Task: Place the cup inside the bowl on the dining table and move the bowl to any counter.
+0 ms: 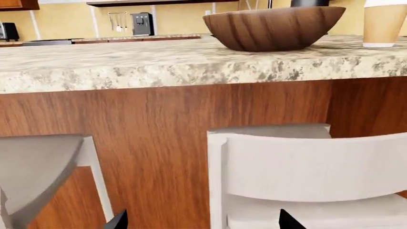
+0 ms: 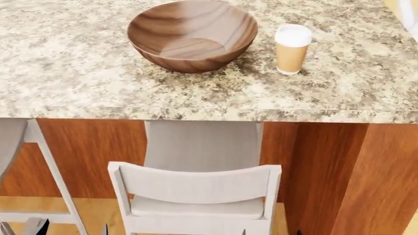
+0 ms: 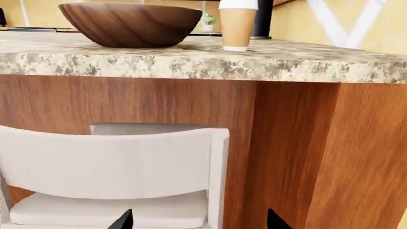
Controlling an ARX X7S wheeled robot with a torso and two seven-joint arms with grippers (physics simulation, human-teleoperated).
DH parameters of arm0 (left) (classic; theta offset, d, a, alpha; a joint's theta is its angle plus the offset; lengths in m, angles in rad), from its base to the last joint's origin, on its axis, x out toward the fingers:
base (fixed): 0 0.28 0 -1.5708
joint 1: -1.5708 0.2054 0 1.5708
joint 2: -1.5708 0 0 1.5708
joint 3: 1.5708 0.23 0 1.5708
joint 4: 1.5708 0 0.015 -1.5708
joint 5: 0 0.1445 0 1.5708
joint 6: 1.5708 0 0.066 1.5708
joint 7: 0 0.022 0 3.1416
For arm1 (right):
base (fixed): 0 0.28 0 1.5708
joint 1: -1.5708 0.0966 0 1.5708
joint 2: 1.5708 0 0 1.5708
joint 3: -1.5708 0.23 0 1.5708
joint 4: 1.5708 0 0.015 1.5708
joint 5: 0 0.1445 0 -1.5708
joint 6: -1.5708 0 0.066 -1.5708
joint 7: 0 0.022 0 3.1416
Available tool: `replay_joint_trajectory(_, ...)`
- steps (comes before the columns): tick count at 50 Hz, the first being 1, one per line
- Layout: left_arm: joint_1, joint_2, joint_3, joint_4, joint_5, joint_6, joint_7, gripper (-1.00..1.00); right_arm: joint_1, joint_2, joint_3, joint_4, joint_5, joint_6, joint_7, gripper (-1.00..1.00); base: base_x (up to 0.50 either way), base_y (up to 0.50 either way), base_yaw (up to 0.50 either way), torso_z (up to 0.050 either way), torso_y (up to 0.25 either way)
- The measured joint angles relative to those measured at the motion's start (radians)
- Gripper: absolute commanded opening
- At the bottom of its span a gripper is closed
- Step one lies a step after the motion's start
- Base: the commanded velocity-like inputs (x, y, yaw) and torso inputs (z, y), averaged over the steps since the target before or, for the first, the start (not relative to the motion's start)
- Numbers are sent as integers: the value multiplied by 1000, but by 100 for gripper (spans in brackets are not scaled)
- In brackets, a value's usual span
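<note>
The wide dark wooden bowl (image 2: 191,34) stands empty on the pale speckled dining table (image 2: 65,78). The tan paper cup (image 2: 292,49) with a white lid stands upright just to its right, apart from it. Both arms hang low, below the table edge, in front of the stools. In the left wrist view my left gripper (image 1: 203,222) is open, with the bowl (image 1: 273,28) and cup (image 1: 383,24) high above it. My right gripper (image 3: 199,221) is open too, under the bowl (image 3: 130,24) and cup (image 3: 237,26). Neither holds anything.
A white chair (image 2: 196,183) is tucked under the table directly ahead, and a second one (image 2: 13,142) stands at the left. The table's reddish wooden base (image 2: 339,171) fills the right. A far counter (image 1: 140,38) with a coffee machine (image 1: 142,24) runs along the yellow wall.
</note>
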Motion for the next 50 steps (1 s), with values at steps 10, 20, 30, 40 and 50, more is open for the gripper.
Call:
replay_joint_trajectory(10, -4, 2, 4, 1, -4, 1, -1, 100, 1, 3, -4, 1, 0, -9, -2, 100, 3, 0, 0, 0, 0)
replay_joint_trajectory(20, -2, -2, 5, 4, -5, 6, -3, 100, 1, 5, -9, 2, 0, -16, -4, 100, 0, 0, 0, 0, 0)
replay_joint_trajectory(30, 0, -5, 4, 2, -3, 18, -9, 100, 1, 7, -12, 2, 0, -21, -2, 100, 0, 0, 0, 2, 0)
replay_joint_trajectory(40, 1, -9, 5, 8, 6, 25, -18, 100, 2, 8, -13, 3, 2, -22, 2, 100, 0, 0, 0, 48, 0)
replay_joint_trajectory(50, 7, -15, 4, 13, 5, 32, -21, 100, 2, 9, -14, 1, 3, -23, 7, 100, 0, 0, 0, 50, 0)
